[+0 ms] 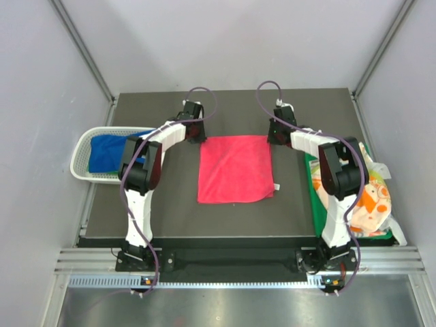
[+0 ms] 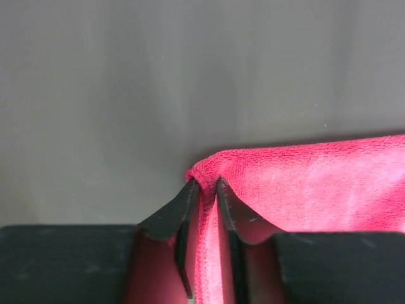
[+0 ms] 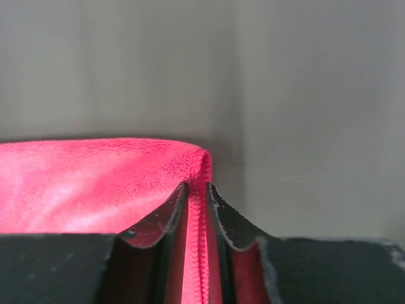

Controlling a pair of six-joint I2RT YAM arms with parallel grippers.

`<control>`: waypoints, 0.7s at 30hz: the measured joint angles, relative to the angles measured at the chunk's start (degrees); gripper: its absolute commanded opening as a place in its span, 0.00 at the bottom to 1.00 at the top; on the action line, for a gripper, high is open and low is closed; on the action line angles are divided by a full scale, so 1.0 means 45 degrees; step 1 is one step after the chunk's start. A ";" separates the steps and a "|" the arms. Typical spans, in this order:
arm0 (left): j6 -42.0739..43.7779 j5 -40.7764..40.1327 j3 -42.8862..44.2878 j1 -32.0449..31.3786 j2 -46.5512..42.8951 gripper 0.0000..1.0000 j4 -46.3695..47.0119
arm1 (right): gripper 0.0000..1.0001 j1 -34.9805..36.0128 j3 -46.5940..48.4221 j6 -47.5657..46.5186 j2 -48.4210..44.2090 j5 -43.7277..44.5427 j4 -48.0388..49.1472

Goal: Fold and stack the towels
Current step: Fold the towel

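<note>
The pink-red towel [image 1: 235, 169] lies spread out flat on the dark table [image 1: 170, 211], reaching from one gripper across to the other and back from their fingertips toward the arm bases. A small white tag [image 1: 276, 186] sticks out at the corner on the right gripper's side, at the edge away from the fingertips

The left gripper [image 1: 194, 133] pinches the towel's far left corner. In the left wrist view its two black fingers [image 2: 171, 215] are drawn close together with the hem running up between them, and the cloth bunches into a small ridge right at the tips. From there the towel's far edge runs off to the right of the gripper

The right gripper [image 1: 278, 133] pinches the far right corner in the same way. Its fingers are pressed onto the hem with only the cloth between them, and the towel spreads away to the left of the gripper, its edge rounded over at the tips

A blue towel [image 1: 109, 151] lies crumpled inside the white mesh basket [image 1: 82, 146], well apart from the left gripper on its outer side, past the bend of the left arm

On the outer side of the right gripper and back toward the bases sits a green tray [image 1: 315, 204], partly hidden under the right arm. A heap of patterned towels [image 1: 373, 201], orange and white, rests on it and hangs over its outer edge
</note>
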 measured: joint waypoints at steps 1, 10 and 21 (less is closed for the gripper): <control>0.0000 0.0000 0.0000 0.0005 0.0029 0.17 0.0024 | 0.13 -0.0058 0.0000 0.0000 0.0000 0.0000 -0.0019; -0.0034 0.0000 0.0160 0.0146 0.0204 0.00 0.0262 | 0.00 -0.0335 0.0029 0.0000 0.0000 -0.0005 -0.0019; -0.0044 0.0355 0.0194 0.0389 0.0272 0.14 0.0680 | 0.25 -0.0641 0.0015 0.0044 0.0170 -0.0126 0.0204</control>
